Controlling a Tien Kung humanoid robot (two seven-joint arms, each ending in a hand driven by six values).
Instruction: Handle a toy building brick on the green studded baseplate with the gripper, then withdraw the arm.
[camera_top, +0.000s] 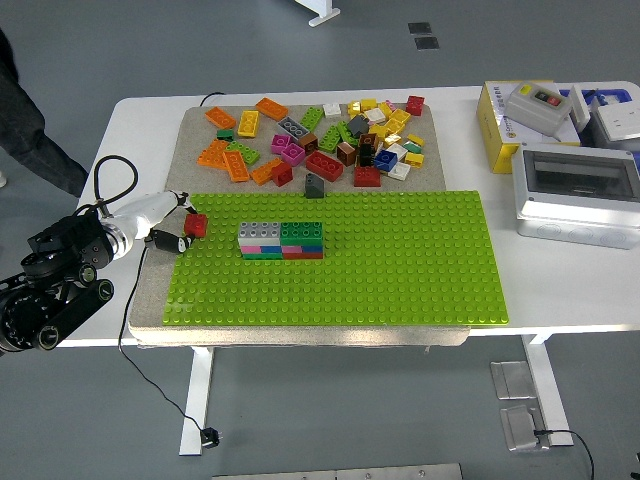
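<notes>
The green studded baseplate lies on a grey mat across the table's middle. A small stack of bricks, grey, pink, blue, green and red, stands on its left part. My left hand comes in from the left and is shut on a small red brick, holding it at the baseplate's left edge, left of the stack. The right hand is not in view.
A pile of loose bricks in many colours lies on the mat behind the baseplate. A yellow box and grey electrical boxes stand at the right. A person's dark trouser leg shows at the far left.
</notes>
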